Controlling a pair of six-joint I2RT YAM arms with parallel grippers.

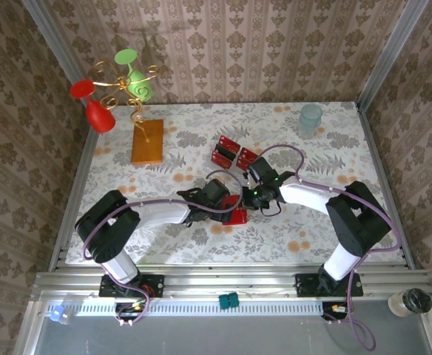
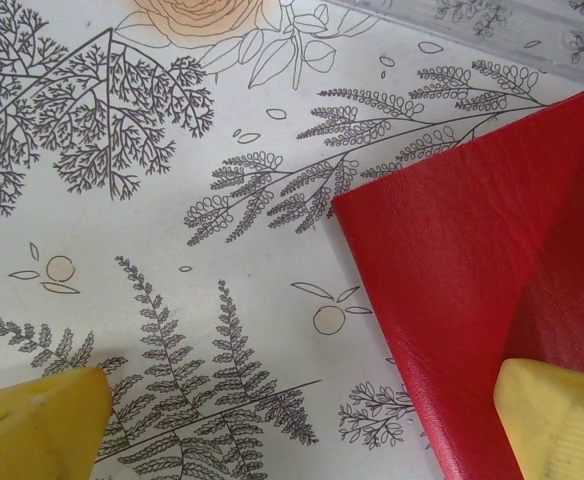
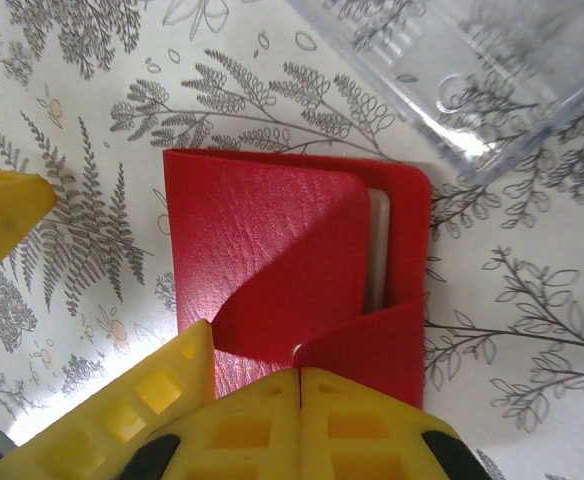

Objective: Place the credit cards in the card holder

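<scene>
**Holder.** The holder [image 1: 236,216] is found lying on the bench [image 1: 334,237], between the two hands. Its cover is partly raised and folded at one side, and a pale inner pocket [image 3: 377,250] is exposed along the open edge. No card can be made out in that pocket.

**Cards.** Three cards [image 1: 225,151] are counted on the bench beyond the holder, toward the far edge, close together and well apart from it. None is held.

**Right hand.** The right hand [image 3: 300,375] is seen with its fingers pressed together at the holder's near edge. The raised cover runs up to the fingertips, so it is judged to be clamped on that thin flap. The contact itself is hidden by the fingers.

**Left hand.** The left hand [image 2: 297,400] is held with its fingers wide apart. One finger [image 2: 557,420] is over a corner of the holder and the other is over bare bench beside it. Whether the holder is pressed down by that finger cannot be told. Nothing is gripped.

**Progress.** The work is judged to be at the opening stage. The holder is being lifted open and steadied, and no card has yet been inserted. Every card is left to be picked up, carried to the holder and slid into the pocket.
</scene>
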